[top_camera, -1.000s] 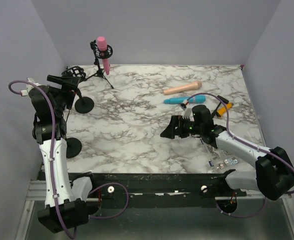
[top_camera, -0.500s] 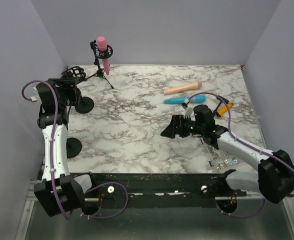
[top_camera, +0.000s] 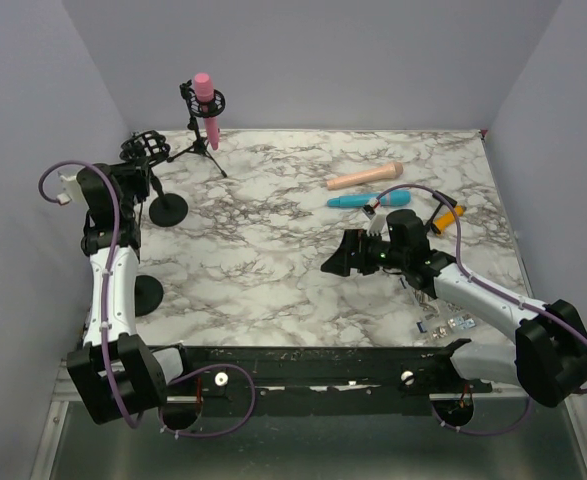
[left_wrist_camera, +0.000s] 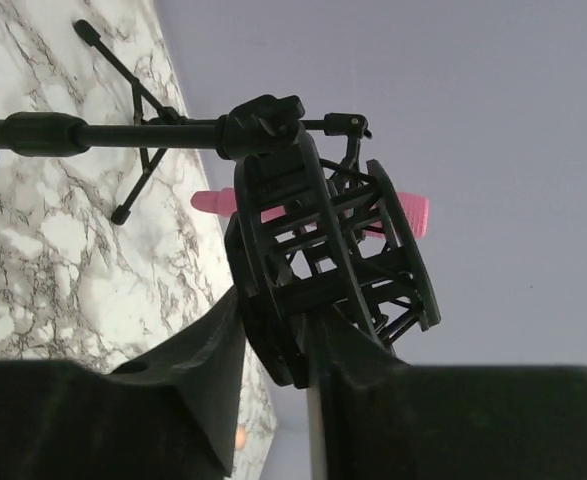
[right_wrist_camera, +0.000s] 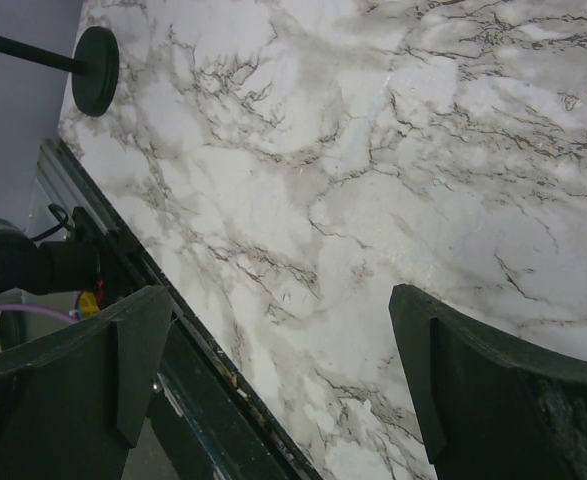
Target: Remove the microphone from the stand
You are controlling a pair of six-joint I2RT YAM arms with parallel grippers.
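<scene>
Left tool (left_wrist_camera: 278,345) has closed on the shock mount (left_wrist_camera: 323,250), pink microphone (left_wrist_camera: 411,212) behind; right tool (right_wrist_camera: 281,300) wide open.

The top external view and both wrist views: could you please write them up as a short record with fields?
pink microphone: upright in the tripod stand, back left corner
left gripper: fingers either side of an empty shock mount on a second stand; whether it is clamped cannot be told
right gripper: open, above bare table
lying loose, right half: peach microphone, blue microphone, orange object
task status: pink microphone not yet removed
</scene>
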